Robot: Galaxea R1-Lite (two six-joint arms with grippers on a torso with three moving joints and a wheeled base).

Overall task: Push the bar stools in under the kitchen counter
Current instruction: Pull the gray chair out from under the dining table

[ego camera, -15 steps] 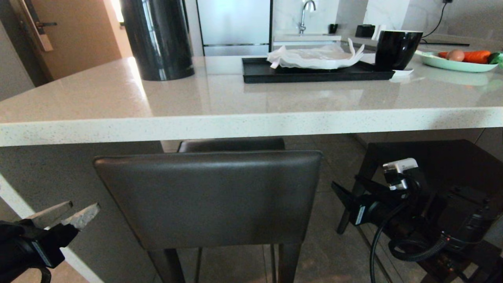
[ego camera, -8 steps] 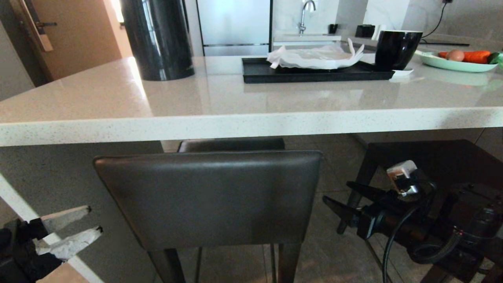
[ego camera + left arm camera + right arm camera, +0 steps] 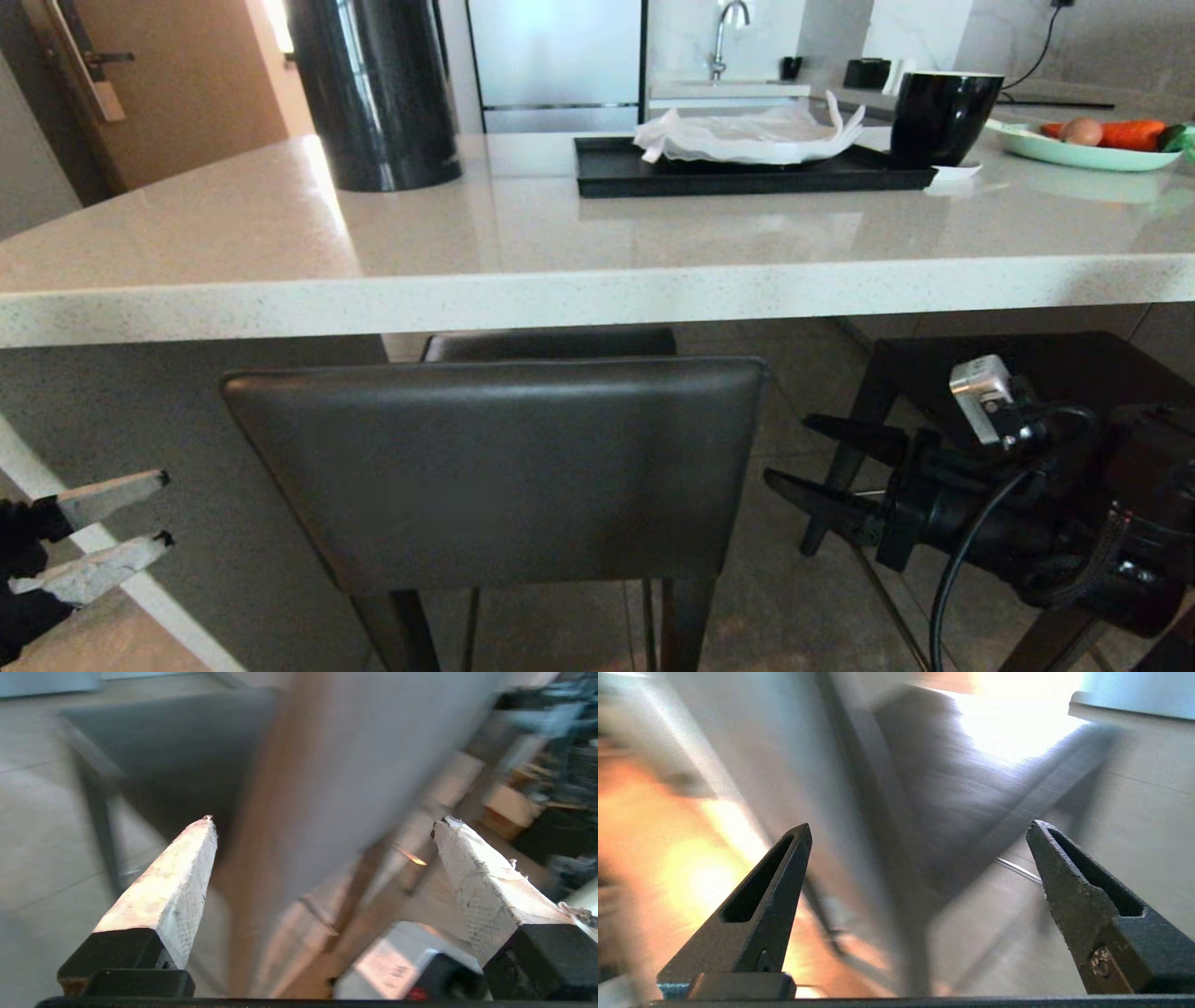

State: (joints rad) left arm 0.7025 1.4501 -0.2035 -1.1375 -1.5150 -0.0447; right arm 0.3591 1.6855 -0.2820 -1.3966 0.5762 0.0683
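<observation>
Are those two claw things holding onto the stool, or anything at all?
Nothing is held. The left gripper and the right gripper both stand open, one off each side of the near bar stool's backrest, touching nothing.

Obstacles: near stool backrest (image 3: 495, 471), centre, just below the tabletop edge (image 3: 597, 294); second backrest (image 3: 549, 343) behind it; slab end panel (image 3: 121, 411), left. Free room: gap left of the backrest, holding left pincer (image 3: 166, 509), spread; floor gap right, holding right pincer (image 3: 789, 453), spread.
</observation>
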